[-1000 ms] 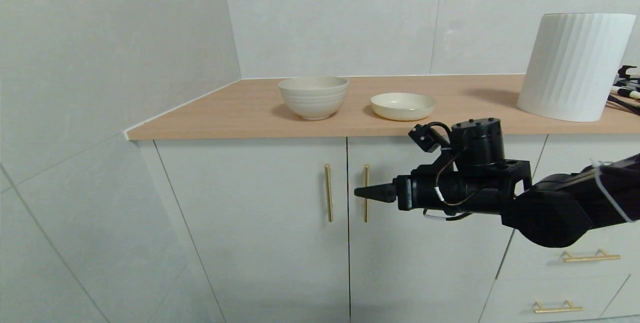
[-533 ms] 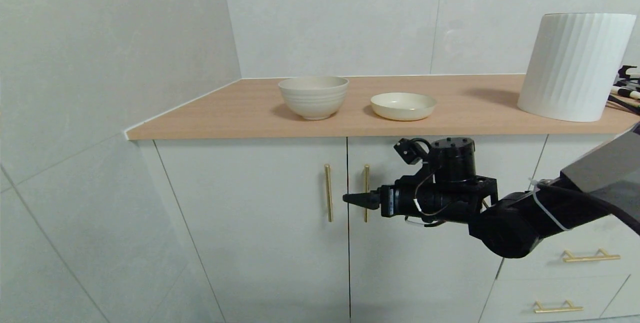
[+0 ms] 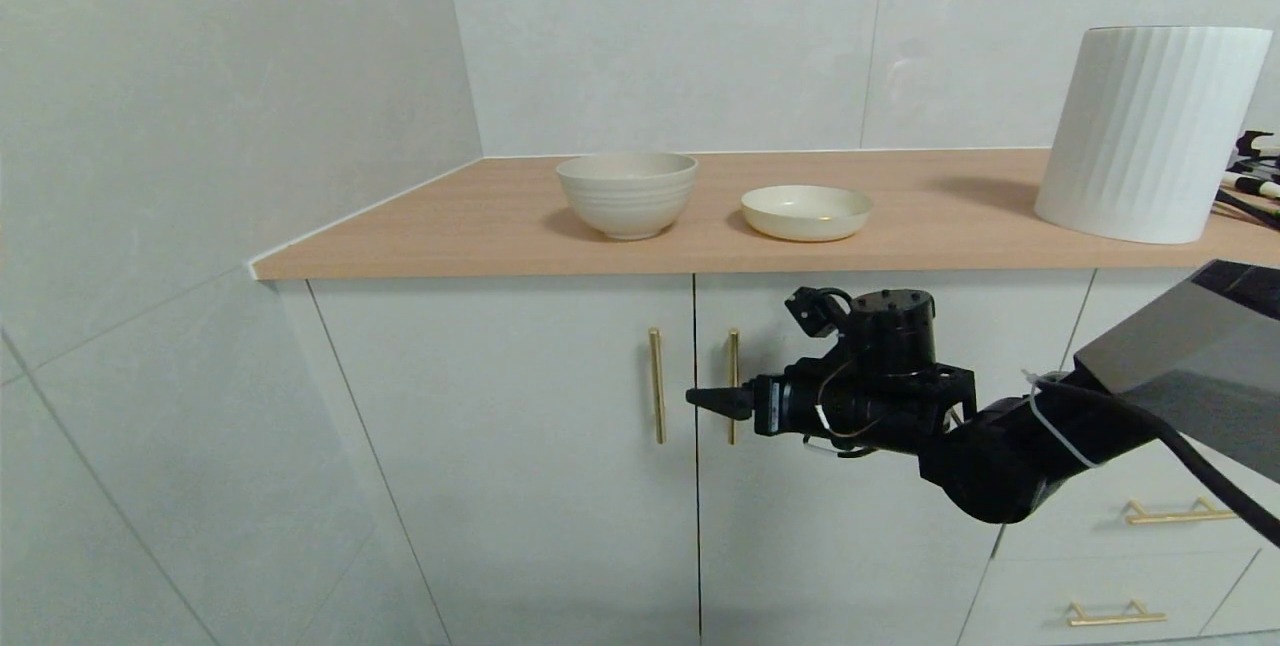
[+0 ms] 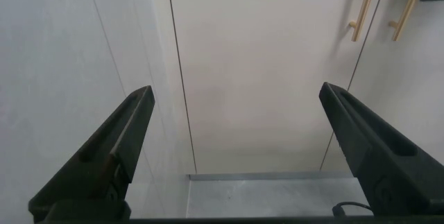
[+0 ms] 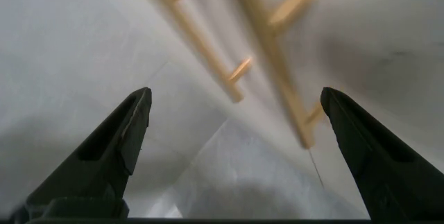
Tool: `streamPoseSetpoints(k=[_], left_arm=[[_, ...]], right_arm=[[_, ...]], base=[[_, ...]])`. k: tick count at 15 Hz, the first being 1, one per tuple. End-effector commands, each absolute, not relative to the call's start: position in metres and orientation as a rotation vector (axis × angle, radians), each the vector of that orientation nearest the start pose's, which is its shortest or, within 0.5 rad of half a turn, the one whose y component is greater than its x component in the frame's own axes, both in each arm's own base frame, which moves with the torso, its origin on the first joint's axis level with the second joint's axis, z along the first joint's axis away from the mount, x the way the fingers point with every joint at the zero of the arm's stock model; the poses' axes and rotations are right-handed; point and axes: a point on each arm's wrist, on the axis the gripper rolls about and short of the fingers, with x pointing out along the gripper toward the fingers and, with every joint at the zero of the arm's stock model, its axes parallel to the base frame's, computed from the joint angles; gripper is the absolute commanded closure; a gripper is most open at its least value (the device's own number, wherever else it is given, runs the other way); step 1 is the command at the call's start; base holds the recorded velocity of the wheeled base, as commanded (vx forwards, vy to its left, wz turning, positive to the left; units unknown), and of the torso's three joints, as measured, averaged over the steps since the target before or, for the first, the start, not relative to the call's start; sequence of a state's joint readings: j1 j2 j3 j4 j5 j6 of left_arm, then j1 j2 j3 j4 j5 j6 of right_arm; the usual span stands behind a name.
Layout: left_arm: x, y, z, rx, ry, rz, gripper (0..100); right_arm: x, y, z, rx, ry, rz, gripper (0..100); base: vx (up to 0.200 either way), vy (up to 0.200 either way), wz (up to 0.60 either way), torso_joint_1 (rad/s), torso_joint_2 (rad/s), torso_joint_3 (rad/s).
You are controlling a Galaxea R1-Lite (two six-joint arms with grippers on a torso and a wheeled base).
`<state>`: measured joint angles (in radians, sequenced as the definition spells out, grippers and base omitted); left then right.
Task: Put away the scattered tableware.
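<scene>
Right hand [image 3: 712, 399]: stretched out level in front of the cabinet doors [image 3: 500, 446], below the table edge, its tip at the seam between the two doors
Right hand opening: the wrist view has both fingers [image 5: 114, 151] set wide apart, with nothing held between them
Right hand contact: in the head view the tip crosses in front of the right door's handle [image 3: 733, 356]; in the wrist view both gold bars lie close in the gap between the fingers, but I cannot tell whether either finger touches one
Left door's handle [image 3: 656, 386]: upright, just beside the seam, a little clear of the right hand's tip
Left hand [image 4: 232, 148]: fingers spread wide, holding nothing, facing the lower part of a cabinet door and a strip of floor [image 4: 257, 200]
Bowl [image 3: 627, 194]: cream, ribbed, upright on the table, towards its left end
Dish [image 3: 806, 212]: pale, shallow, on the table near the bowl on its right side, not touching it
Table [image 3: 480, 226]: wooden top running along the tiled wall, directly above the cabinet doors
White ribbed cylinder [image 3: 1150, 131]: tall, standing on the table well apart from the dish, at the right
Drawer handles [image 3: 1180, 511]: gold, level, on the drawers lower right
</scene>
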<state>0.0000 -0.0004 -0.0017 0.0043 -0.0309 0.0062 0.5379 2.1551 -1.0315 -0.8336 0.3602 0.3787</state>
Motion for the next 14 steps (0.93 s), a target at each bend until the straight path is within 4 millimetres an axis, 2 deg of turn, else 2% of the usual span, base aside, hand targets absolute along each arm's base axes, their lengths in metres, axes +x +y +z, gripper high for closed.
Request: streamPoseSetpoints(k=[1, 9, 14], left_arm=[[-0.023, -0.001, 0.075, 0.006, 0.003, -0.031, 0], [-0.023, -0.001, 0.075, 0.006, 0.003, -0.031, 0], [-0.023, -0.001, 0.075, 0.006, 0.003, -0.031, 0]], right_arm=[[0.350, 0.218, 0.087, 0.346, 0.476, 0.794, 0], [0.354, 0.225, 0.083, 0.398, 0.436, 0.811, 0], [0.345, 0.237, 0.081, 0.419, 0.443, 0.846, 0]], base=[[0.000, 0.000, 0.00, 0.000, 0.00, 0.000], [0.000, 0.000, 0.00, 0.000, 0.00, 0.000], [0.000, 0.000, 0.00, 0.000, 0.00, 0.000]])
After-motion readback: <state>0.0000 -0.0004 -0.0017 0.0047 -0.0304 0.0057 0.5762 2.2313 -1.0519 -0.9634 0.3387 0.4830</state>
